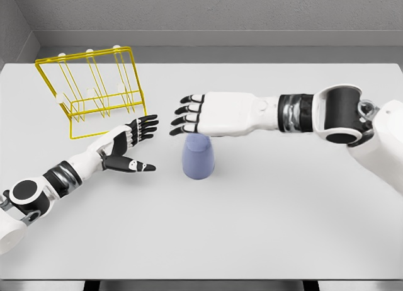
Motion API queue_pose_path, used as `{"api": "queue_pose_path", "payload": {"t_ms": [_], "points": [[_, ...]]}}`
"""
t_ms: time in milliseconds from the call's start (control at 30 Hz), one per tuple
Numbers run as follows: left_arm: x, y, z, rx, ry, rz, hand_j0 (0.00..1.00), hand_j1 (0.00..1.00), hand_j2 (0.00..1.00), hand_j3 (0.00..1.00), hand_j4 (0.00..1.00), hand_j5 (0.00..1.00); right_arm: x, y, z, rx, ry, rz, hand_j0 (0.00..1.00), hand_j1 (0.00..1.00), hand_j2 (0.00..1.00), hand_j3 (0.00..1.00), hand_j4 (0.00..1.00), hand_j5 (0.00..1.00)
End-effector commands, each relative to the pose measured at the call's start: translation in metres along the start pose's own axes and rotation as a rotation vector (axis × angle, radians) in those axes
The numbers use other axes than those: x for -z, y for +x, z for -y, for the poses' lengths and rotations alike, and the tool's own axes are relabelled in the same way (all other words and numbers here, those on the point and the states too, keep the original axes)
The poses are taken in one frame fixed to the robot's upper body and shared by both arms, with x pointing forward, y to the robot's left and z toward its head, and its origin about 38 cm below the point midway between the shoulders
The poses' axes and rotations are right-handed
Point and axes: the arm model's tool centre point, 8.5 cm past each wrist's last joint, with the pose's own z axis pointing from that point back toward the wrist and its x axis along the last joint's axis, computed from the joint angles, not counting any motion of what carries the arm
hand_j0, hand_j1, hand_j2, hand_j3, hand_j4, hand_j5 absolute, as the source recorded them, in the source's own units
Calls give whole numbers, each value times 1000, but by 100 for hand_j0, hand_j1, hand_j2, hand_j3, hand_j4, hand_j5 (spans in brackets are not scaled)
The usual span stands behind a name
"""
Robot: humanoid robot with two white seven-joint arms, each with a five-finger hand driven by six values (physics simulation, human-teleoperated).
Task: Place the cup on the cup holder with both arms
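Note:
A pale blue cup point(198, 157) stands on the white table point(264, 222) near the middle, seemingly upside down. My right hand point(189, 114) hovers just above and behind the cup's top, palm down, fingers stretched out toward the left and holding nothing. My left hand point(140, 140) lies low over the table to the cup's left, fingers spread, thumb pointing at the cup, a small gap between them. The yellow wire cup holder point(94, 89) stands at the back left, beyond the left hand.
A grey wall runs along the table's far edge. The table's front edge runs along the bottom of the view. Bare tabletop stretches to the right and in front of the cup.

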Motion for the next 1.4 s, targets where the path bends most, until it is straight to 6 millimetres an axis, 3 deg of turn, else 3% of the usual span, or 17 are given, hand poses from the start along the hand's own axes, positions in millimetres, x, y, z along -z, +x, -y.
{"api": "queue_pose_path", "payload": {"t_ms": [0, 67, 133, 200, 267, 367, 567, 933, 1367], "points": [[0, 0, 0, -2, 0, 0, 100, 100, 100, 100, 100, 100, -33, -21, 26, -32, -75, -98, 100, 100, 100, 100, 100, 100], [1, 0, 1, -1, -2, 0, 100, 100, 100, 100, 100, 100, -65, -38, 41, -6, -166, -180, 100, 100, 100, 100, 100, 100], [2, 0, 1, 0, -4, -1, 100, 100, 100, 100, 100, 100, -114, -58, 46, -1, -216, -312, 100, 100, 100, 100, 100, 100], [6, -1, 8, 11, -18, 2, 100, 100, 100, 100, 100, 100, -168, -63, 29, 107, -299, -407, 100, 100, 100, 100, 100, 100], [10, -2, 13, 3, -28, 8, 100, 100, 100, 100, 100, 100, -201, -64, -3, 228, -310, -462, 100, 100, 100, 100, 100, 100], [20, -1, 23, -1, -46, 23, 100, 100, 100, 100, 100, 100, -196, -46, -59, 415, -301, -447, 100, 100, 100, 100, 100, 100], [30, 3, 32, -12, -62, 43, 100, 100, 100, 100, 100, 100, -210, -20, -101, 542, -322, -498, 100, 100, 100, 100, 100, 100], [49, 4, 45, -29, -84, 44, 100, 100, 100, 100, 100, 100, -219, -23, -110, 568, -351, -542, 100, 100, 100, 100, 100, 100], [59, 5, 59, -32, -107, 60, 100, 100, 100, 100, 100, 100, -220, -24, -116, 584, -345, -552, 100, 100, 100, 100, 100, 100]]}}
